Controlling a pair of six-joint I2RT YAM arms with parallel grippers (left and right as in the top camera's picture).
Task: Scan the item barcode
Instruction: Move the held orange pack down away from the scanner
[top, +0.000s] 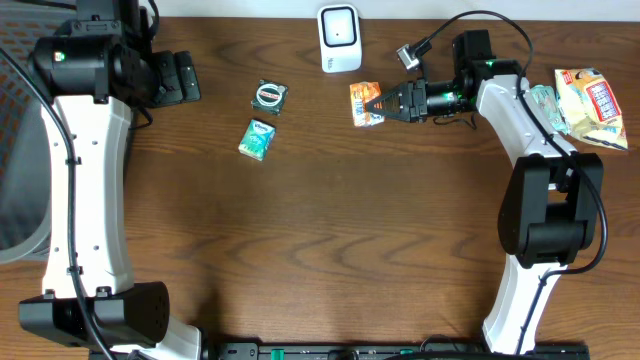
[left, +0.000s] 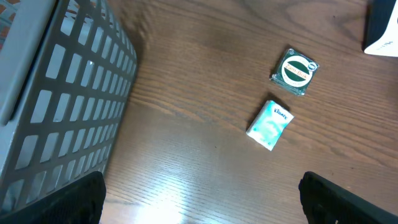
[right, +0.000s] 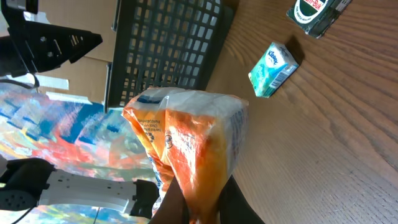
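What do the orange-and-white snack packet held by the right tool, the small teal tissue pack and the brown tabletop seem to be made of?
Orange-and-white snack packet: thin glossy plastic film, judging by its creases and sheen. Small teal tissue pack: soft plastic wrap, slightly shiny, probably over paper tissues. Brown tabletop: wood or wood-look laminate, smooth, with visible grain and glare.

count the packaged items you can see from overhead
5: a dark green packet and a Kleenex tissue pack left of centre, an orange snack packet in the right gripper, a pale blue bag and a yellow snack bag piled at the right edge; more may hide there.
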